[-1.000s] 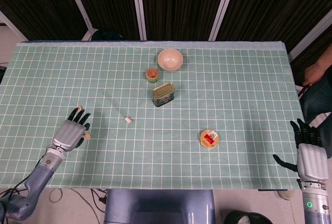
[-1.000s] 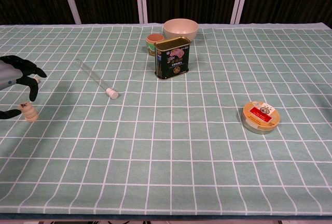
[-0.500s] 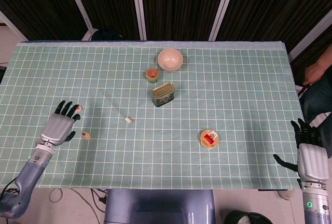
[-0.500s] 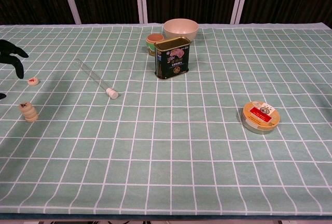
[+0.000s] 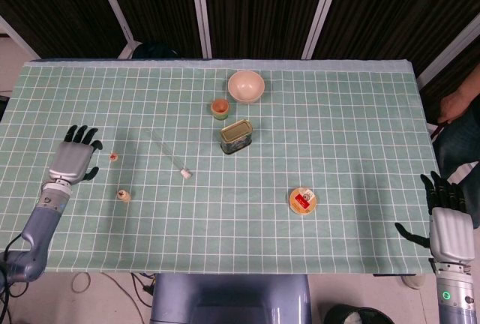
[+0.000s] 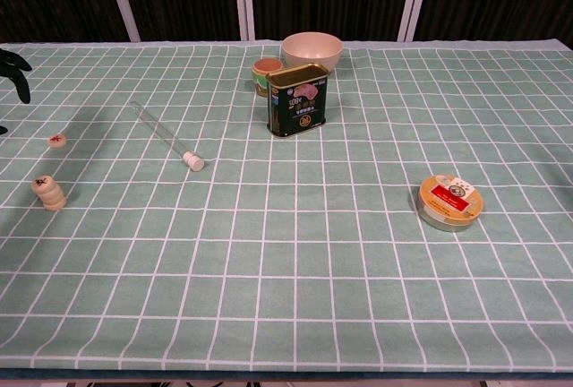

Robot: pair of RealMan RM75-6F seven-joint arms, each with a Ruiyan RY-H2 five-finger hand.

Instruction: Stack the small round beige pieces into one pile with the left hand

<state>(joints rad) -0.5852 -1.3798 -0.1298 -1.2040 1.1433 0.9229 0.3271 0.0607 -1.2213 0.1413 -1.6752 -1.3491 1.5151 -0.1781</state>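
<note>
A short pile of small round beige pieces [image 5: 123,196] [image 6: 47,193] stands near the table's left side. One single beige piece with a red mark [image 5: 114,157] [image 6: 57,141] lies flat a little behind it. My left hand [image 5: 72,161] hovers left of the single piece with its fingers apart and nothing in it; in the chest view only its dark fingertips [image 6: 16,73] show at the left edge. My right hand [image 5: 447,219] hangs off the table's right front corner, fingers spread, holding nothing.
A clear tube with a white cap [image 5: 169,154] [image 6: 166,136] lies right of the pieces. A green tin [image 5: 236,136], a small orange cup [image 5: 219,107] and a beige bowl [image 5: 246,85] stand at the back middle. A round tin [image 5: 302,201] sits front right. A person's arm [image 5: 459,103] shows far right.
My left hand has drawn back to the left and away from the pile, uncovering the pile and the single piece. The right hand has not moved.
</note>
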